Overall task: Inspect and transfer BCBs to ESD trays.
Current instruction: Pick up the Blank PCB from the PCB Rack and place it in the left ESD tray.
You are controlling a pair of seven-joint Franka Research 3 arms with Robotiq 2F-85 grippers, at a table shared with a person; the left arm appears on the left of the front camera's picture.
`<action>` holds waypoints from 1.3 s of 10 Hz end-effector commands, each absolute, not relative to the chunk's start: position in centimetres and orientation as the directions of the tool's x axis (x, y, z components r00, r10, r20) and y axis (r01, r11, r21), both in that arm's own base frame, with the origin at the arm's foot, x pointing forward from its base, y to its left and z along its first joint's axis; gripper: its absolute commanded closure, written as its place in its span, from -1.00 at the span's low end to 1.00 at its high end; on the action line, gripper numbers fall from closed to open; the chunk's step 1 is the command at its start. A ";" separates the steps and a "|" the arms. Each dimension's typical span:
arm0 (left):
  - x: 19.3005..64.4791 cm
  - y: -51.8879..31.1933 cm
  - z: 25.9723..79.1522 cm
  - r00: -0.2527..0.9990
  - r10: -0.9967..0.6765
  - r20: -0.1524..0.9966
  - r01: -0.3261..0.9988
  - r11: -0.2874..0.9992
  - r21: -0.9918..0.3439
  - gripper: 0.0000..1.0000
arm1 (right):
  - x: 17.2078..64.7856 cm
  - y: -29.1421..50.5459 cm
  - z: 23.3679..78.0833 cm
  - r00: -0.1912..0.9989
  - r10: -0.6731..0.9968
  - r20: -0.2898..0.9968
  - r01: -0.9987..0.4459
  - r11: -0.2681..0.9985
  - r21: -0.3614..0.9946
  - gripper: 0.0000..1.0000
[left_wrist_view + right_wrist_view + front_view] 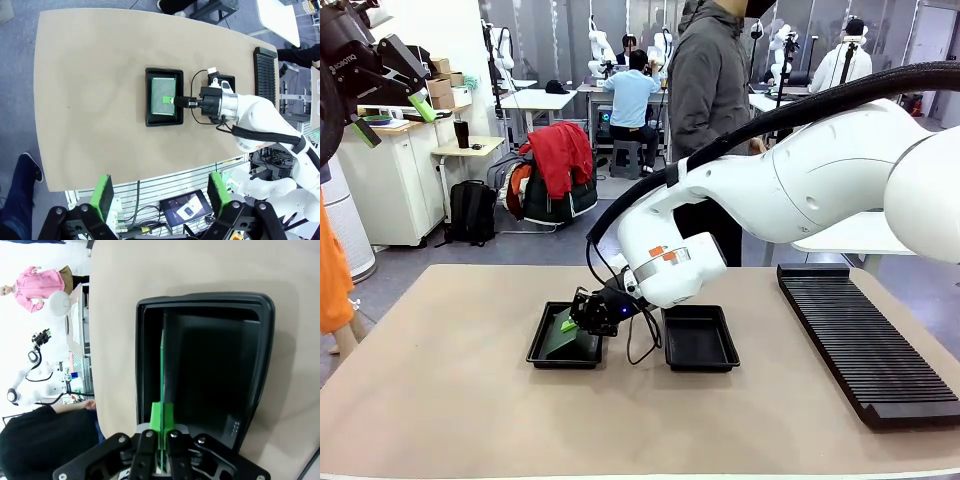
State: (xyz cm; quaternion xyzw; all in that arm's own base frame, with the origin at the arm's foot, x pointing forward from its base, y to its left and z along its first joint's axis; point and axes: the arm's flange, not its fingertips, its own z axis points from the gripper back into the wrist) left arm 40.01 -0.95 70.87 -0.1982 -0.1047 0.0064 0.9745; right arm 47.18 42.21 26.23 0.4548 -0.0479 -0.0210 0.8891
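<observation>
Currently the right gripper point(572, 322) pinches one BCB point(164, 97) inside the left tray point(536, 354), not yet released; the other tray point(698, 366) is empty, so transfer appears nearly done.

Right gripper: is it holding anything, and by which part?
Yes. The right gripper holds a BCB by one edge, pinched between its green pads, above an ESD tray.

A working lab — white worktables point(535, 98), a seated person point(630, 92) at a desk, stacked cardboard boxes point(442, 82).
</observation>
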 end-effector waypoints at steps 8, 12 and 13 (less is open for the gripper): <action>40.0 -0.8 70.8 0.978 0.056 0.200 0.028 0.920 -0.391 -1.00 | 47.2 42.7 27.5 0.994 -0.099 0.045 0.029 0.637 0.771 0.78; 40.0 -0.8 70.8 0.978 0.056 0.200 0.028 0.920 -0.391 -1.00 | 47.1 44.2 30.6 0.995 -0.080 0.062 0.018 0.743 0.669 0.01; 40.0 -0.8 70.8 0.978 0.056 0.200 0.028 0.920 -0.391 -1.00 | 47.1 44.6 31.5 0.995 -0.073 0.070 0.013 0.777 0.629 -0.12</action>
